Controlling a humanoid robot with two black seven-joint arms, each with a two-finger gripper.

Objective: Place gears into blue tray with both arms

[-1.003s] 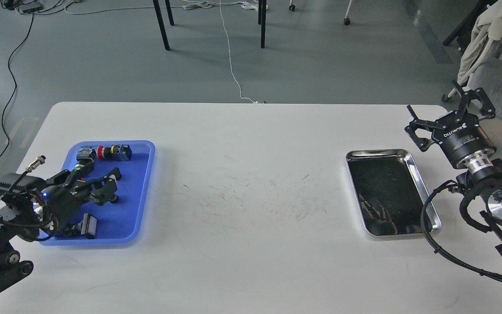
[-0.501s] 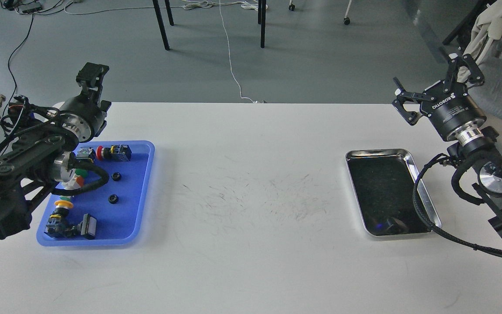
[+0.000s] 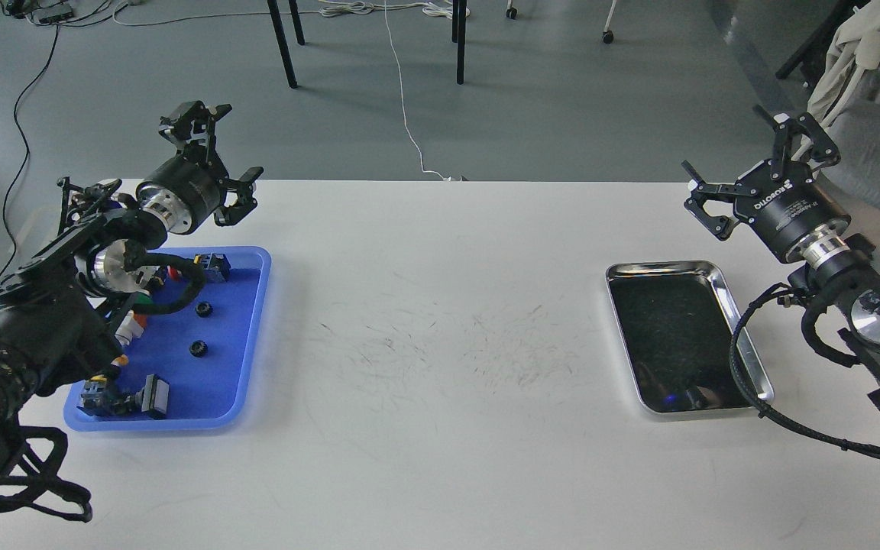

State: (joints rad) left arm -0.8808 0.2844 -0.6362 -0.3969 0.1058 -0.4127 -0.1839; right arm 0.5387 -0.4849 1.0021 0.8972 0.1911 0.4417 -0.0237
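Note:
Two small black gears [image 3: 203, 309] [image 3: 197, 348] lie inside the blue tray [image 3: 245, 367] at the table's left, near its middle. My left gripper [image 3: 215, 156] is raised above the table's far left edge, behind the tray, open and holding nothing. At the far right, beyond the steel tray, my right gripper [image 3: 753, 164] also stands open and empty.
Several coloured button switches [image 3: 123, 397] lie in the blue tray, partly hidden by my left arm. A shiny steel tray [image 3: 723, 286] with a dark bottom sits at the right. Chair legs and cables are on the floor beyond the table.
My left arm has lifted out of the blue tray and swung up and back, leaving the two gears lying in it. The right gripper has risen and moved back a little.

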